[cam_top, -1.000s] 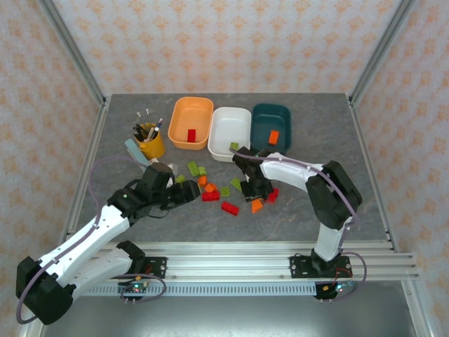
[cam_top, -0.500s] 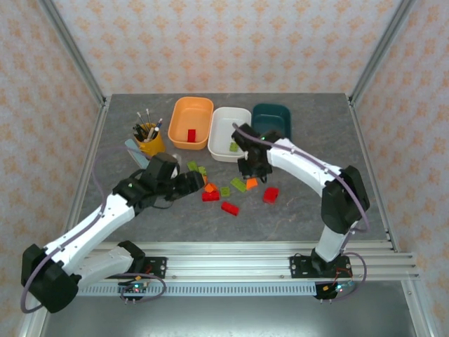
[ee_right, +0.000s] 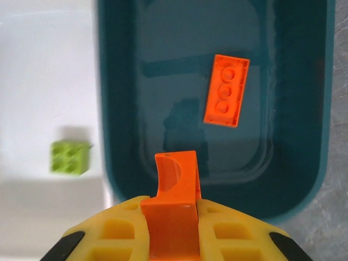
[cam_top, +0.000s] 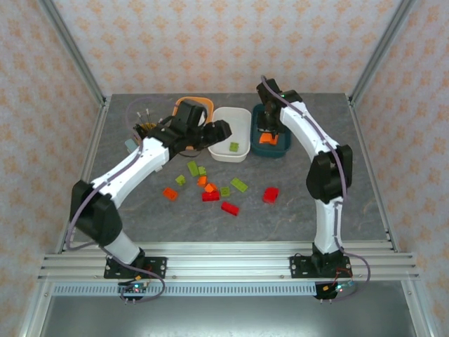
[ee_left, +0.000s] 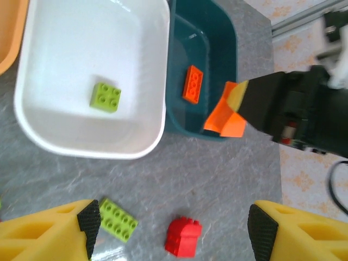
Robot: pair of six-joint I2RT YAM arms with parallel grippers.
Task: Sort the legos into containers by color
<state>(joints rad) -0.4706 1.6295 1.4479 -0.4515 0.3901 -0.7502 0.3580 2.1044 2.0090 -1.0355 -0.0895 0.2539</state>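
Right gripper (ee_right: 173, 217): clenched on a small orange plastic brick (ee_right: 176, 185), yellow fingers (ee_right: 239, 228) tight against both its flanks. Hangs over the near rim of the dark teal rounded plastic tub (ee_right: 163, 32), brick tip poking past the wall, apart from the flat orange brick (ee_right: 226, 89) lying on the tub floor. Left gripper (ee_left: 174, 227): jaws spread wide, nothing between the black pads (ee_left: 88, 220). Hovers above the grey tabletop (cam_top: 140, 225) by the left end of the white rounded plastic tub (ee_left: 70, 43).

Nearest: metal rail (cam_top: 224, 251) along the near edge, then a broad bare band of that tabletop, open from side to side. Next, the loose scatter in mid-table: flat red brick (cam_top: 229, 208) foremost, chunky red brick (cam_top: 271, 194) out to the right with bare surface all around, lone orange brick (cam_top: 169, 193) out to the left, a tight knot of red, orange and lime pieces between. Flat lime-green brick (ee_left: 118, 219) nearer the white tub's front wall, not touching.

Farther: three tubs in a row, walls close side by side. Square lime-green brick (ee_left: 106, 97) on the white tub's floor, toward the near wall. Shallow orange plastic tub (ee_left: 8, 27) at the left, largely under the left arm (cam_top: 133, 168). Yellow cup of brushes (cam_top: 144, 128) left of that, partly behind the same arm. Far rims close to the table's back edge; wider bare margins toward both side rails.
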